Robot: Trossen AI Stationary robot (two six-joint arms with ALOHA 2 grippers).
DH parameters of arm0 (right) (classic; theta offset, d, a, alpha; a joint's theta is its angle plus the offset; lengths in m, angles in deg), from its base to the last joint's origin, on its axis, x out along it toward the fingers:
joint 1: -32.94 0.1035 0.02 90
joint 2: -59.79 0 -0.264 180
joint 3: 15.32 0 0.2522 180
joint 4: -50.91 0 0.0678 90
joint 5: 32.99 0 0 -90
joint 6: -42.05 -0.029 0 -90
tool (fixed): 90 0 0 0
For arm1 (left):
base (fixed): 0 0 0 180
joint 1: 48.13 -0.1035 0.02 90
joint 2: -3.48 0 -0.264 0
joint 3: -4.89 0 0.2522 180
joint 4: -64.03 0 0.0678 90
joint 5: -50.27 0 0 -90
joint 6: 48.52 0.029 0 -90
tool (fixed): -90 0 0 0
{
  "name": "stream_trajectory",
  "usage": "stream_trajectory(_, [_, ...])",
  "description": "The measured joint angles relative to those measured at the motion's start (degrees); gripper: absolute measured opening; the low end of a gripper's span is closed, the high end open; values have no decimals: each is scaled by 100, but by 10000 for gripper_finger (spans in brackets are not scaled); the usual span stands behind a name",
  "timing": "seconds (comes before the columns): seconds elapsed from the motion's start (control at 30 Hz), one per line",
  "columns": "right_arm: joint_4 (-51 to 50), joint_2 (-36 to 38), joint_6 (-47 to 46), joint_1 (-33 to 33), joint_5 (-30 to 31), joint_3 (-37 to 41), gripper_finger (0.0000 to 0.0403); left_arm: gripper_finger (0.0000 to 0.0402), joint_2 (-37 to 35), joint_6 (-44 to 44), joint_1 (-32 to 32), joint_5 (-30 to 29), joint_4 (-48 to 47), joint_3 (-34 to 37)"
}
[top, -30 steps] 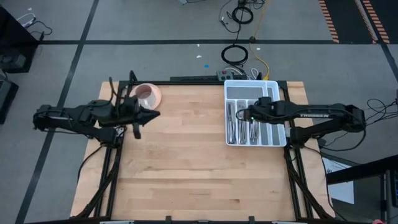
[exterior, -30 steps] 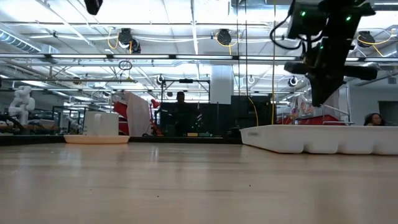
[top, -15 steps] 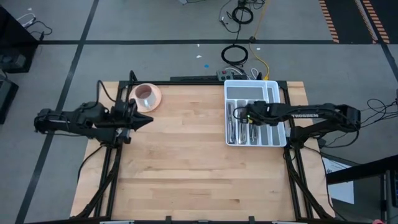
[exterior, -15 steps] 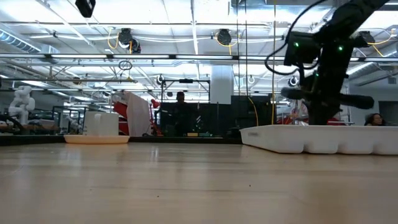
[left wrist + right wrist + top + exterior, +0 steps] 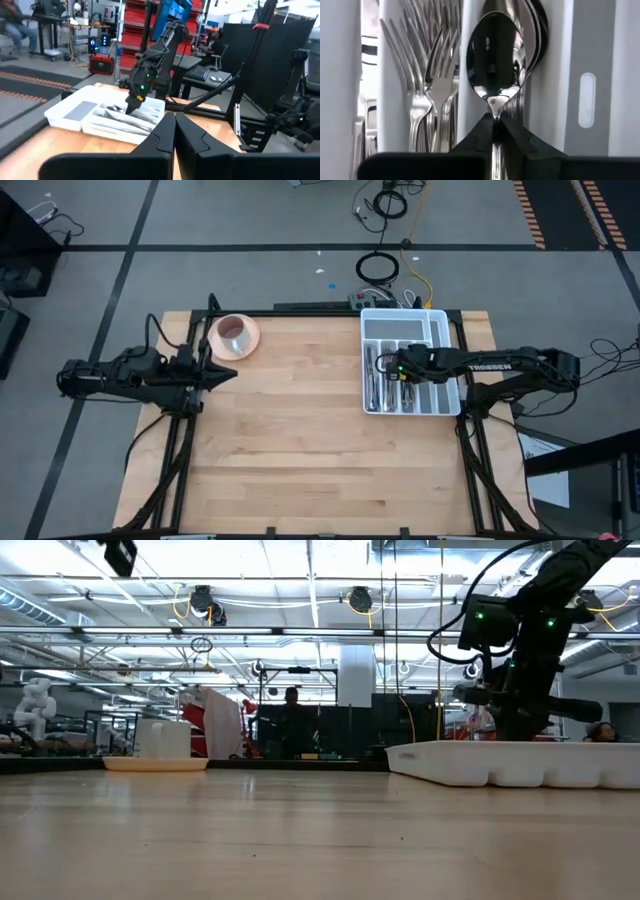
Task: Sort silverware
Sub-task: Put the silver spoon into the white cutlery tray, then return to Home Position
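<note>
Seen from straight above, the wooden table (image 5: 320, 450) carries a white divided tray (image 5: 437, 326) near its far right corner and a pink cup (image 5: 233, 331) on its saucer (image 5: 250, 340) near the far left. The silverware (image 5: 388, 385) lies in the tray's long compartments. The right gripper (image 5: 398, 366) is down over the tray's middle compartments, its arm reaching in from the right edge. The left gripper (image 5: 228, 372) sits above bare wood just beside the saucer, its jaws clenched on nothing.

At table height, the tray's wall (image 5: 510, 762) hides every piece of cutlery; only the right gripper (image 5: 520, 725) dipping behind the wall shows. The saucer (image 5: 155, 764) appears far off at the left, with room racks and a standing person beyond.

Looking along the left wrist, its own fingers (image 5: 167, 132) are pressed together, and across the table the other arm stands bent over the tray (image 5: 65, 115).

The right wrist camera looks into the compartments: forks (image 5: 432, 85) fill one slot, stacked spoons (image 5: 530, 35) the next. The right gripper (image 5: 495, 125) is pinched on the neck of a spoon (image 5: 495, 60) just below its bowl, above that stack.
</note>
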Motion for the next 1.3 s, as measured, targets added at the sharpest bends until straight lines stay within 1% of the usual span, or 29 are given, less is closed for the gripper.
stream_trajectory(0.23, [-20,106,265,-321,-91,0,45,8,-791,-575,0,-79,501,999])
stream_trajectory(0.37, [-33,256,517,-528,-150,0,64,8,-1145,-703,0,-80,552,1302])
stream_trajectory(0.43, [-35,396,877,-607,-332,0,73,8,-1317,-702,0,-80,518,1423])
stream_trajectory(0.5, [-101,660,1560,-627,-442,-46,81,8,-1489,-686,0,-82,465,1537])
stream_trajectory(0.57, [-126,1072,2206,-485,-439,-209,87,8,-1676,-671,0,-113,507,1686])
stream_trajectory(0.63, [-11,1633,2925,-254,-462,-397,90,8,-1875,-707,0,-178,510,1859])
stream_trajectory(0.67, [93,1947,3348,-121,-586,-472,90,8,-1965,-723,0,-212,502,1942])
stream_trajectory(0.73, [533,2654,4069,150,-1073,-588,89,8,-1997,-821,0,-286,585,2055])
stream_trajectory(0.77, [817,3018,4353,274,-1331,-595,88,8,-1997,-847,0,-312,571,2086])
stream_trajectory(0.8, [1050,3380,4536,398,-1468,-595,85,8,-1989,-862,0,-336,630,2114])
stream_trajectory(0.87, [1390,4016,4649,601,-1385,-595,77,8,-1986,-866,0,-440,679,2133])
stream_trajectory(0.93, [1358,4594,4677,758,-1292,-597,66,8,-1986,-869,0,-461,691,2133])
stream_trajectory(0.97, [1208,4873,4636,835,-1293,-597,61,8,-1985,-904,-1,-503,690,2129])
stream_trajectory(1.1, [524,5789,4279,999,-1331,-595,43,8,-1980,-1808,-2,-945,687,2115])
stream_trajectory(1.17, [34,6209,3827,1018,-1327,-571,39,8,-1980,-1927,-2,-994,688,2116])
stream_trajectory(1.23, [-76,6509,3861,1014,-1502,-436,37,8,-1987,-2045,-2,-1057,759,2115])
stream_trajectory(1.3, [-198,6771,4276,1015,-1849,-201,37,8,-1991,-1857,-2,-1022,892,2115])
